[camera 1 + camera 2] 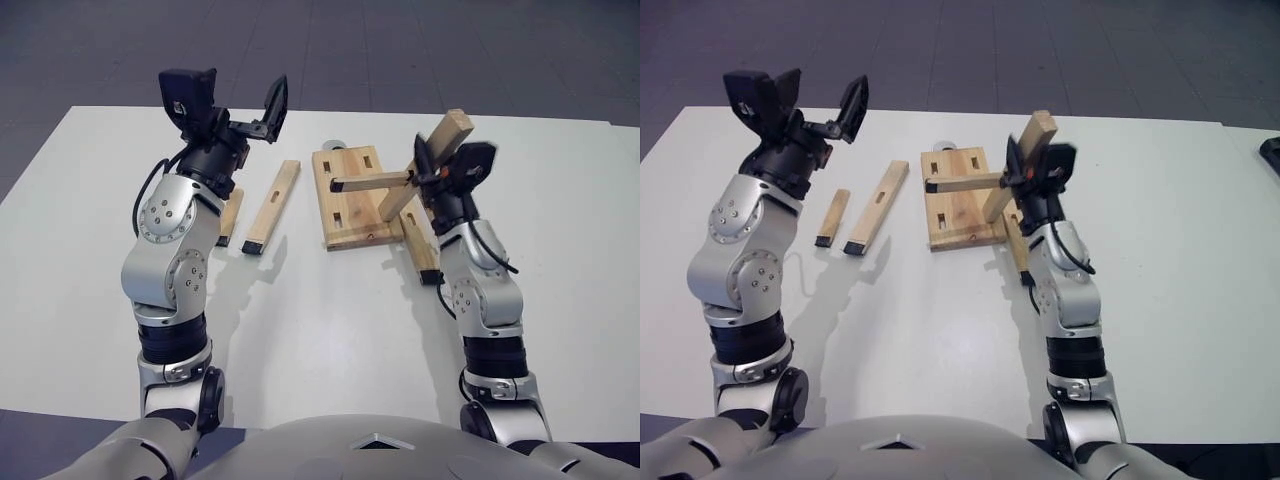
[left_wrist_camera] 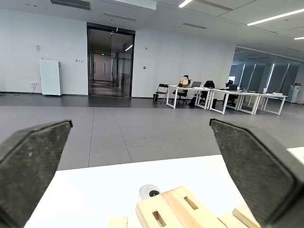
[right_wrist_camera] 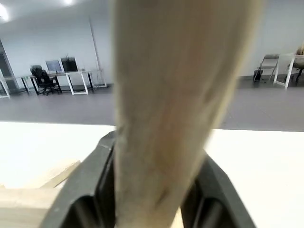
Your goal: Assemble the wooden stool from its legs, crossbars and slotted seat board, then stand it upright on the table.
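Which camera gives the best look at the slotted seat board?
The left eye view: the seat board lies flat on the table, slots visible, partly crossed by the leg in the right gripper. The right eye view matches. The left wrist view catches one end.

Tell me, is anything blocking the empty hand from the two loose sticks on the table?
No, nothing visible. The open left hand hangs in the air near the long stick and short stick; nothing covers them.

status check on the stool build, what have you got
left pincer open, raised above table. right pincer shut on leg with crossbar joined, over seat board. two loose pieces lie left of board, third piece by right arm.
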You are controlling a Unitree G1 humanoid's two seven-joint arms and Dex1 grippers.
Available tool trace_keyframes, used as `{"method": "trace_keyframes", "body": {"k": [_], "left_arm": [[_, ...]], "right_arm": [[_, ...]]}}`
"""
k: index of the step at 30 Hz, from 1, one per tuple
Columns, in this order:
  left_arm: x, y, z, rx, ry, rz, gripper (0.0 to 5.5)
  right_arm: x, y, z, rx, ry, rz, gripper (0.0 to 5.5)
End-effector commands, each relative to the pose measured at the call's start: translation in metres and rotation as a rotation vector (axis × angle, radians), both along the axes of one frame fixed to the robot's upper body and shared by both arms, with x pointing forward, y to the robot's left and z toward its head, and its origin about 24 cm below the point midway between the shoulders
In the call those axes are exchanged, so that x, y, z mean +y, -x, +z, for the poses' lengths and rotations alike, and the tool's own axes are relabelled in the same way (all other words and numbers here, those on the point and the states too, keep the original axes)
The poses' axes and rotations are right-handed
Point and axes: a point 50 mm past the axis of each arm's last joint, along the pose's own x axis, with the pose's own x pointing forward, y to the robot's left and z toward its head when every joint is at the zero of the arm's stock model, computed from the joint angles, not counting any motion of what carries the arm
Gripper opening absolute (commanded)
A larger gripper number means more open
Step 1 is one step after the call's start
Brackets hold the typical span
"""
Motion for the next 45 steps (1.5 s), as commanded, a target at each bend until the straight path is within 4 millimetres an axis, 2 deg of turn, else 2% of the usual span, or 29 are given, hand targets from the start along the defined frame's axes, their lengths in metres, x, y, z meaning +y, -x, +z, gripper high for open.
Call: {"method": "trace_keyframes", "body": {"k": [1, 5, 8, 11, 15, 17, 18, 19, 20, 22, 24, 28, 30, 35, 37, 40, 45], "left_arm": [[-0.002, -0.002, 0.003, -0.011, -0.006, -0.002, 5.40], [-0.003, -0.002, 0.002, -0.009, -0.002, -0.003, 5.40], [-0.004, -0.004, 0.001, -0.007, 0.009, 0.000, 5.40], [-0.002, -0.004, -0.001, -0.005, 0.019, 0.015, 5.40], [0.002, -0.003, -0.002, -0.009, 0.029, 0.043, 5.40], [0.009, -0.002, 0.000, -0.020, 0.036, 0.072, 5.40], [0.014, -0.001, 0.001, -0.026, 0.041, 0.094, 5.40], [0.020, 0.001, 0.003, -0.034, 0.042, 0.123, 5.40], [0.026, 0.003, 0.004, -0.042, 0.047, 0.152, 5.40], [0.037, 0.005, 0.006, -0.052, 0.046, 0.203, 5.40], [0.045, 0.008, 0.006, -0.056, 0.048, 0.242, 5.40], [0.053, 0.011, 0.003, -0.047, 0.050, 0.285, 5.40], [0.051, 0.012, 0.000, -0.036, 0.049, 0.288, 5.40], [0.039, 0.010, -0.006, -0.013, 0.074, 0.267, 5.40], [0.033, 0.009, -0.007, -0.006, 0.084, 0.256, 5.40], [0.025, 0.010, -0.011, 0.009, 0.096, 0.247, 5.40], [0.025, 0.011, -0.015, 0.022, 0.099, 0.271, 5.40]], "right_arm": [[-0.006, 0.008, -0.039, 0.219, 0.026, -0.030, 2.26], [-0.007, 0.005, -0.028, 0.170, 0.003, -0.039, 2.85], [-0.008, 0.000, -0.004, 0.061, -0.011, -0.033, 3.29], [-0.010, 0.002, 0.045, -0.126, -0.036, 0.044, 3.76], [-0.020, 0.029, 0.138, -0.455, -0.124, 0.278, 4.30], [-0.045, 0.040, 0.183, -0.600, -0.197, 0.313, 4.70], [-0.065, 0.040, 0.197, -0.636, -0.228, 0.271, 4.78], [-0.083, 0.036, 0.199, -0.618, -0.189, 0.204, 4.99], [-0.096, 0.029, 0.187, -0.551, -0.093, 0.135, 5.15], [-0.114, 0.019, 0.147, -0.355, 0.050, 0.057, 5.39], [-0.121, 0.019, 0.109, -0.201, 0.079, 0.060, 5.39], [-0.122, 0.026, 0.036, 0.090, 0.145, 0.090, 5.39], [-0.124, 0.029, 0.010, 0.190, 0.127, 0.109, 5.39], [-0.127, 0.034, -0.027, 0.362, 0.073, 0.147, 5.39], [-0.125, 0.036, -0.034, 0.414, 0.043, 0.173, 5.39], [-0.117, 0.038, -0.050, 0.508, 0.128, 0.245, 5.39], [-0.112, 0.039, -0.061, 0.580, 0.248, 0.285, 4.64]]}}
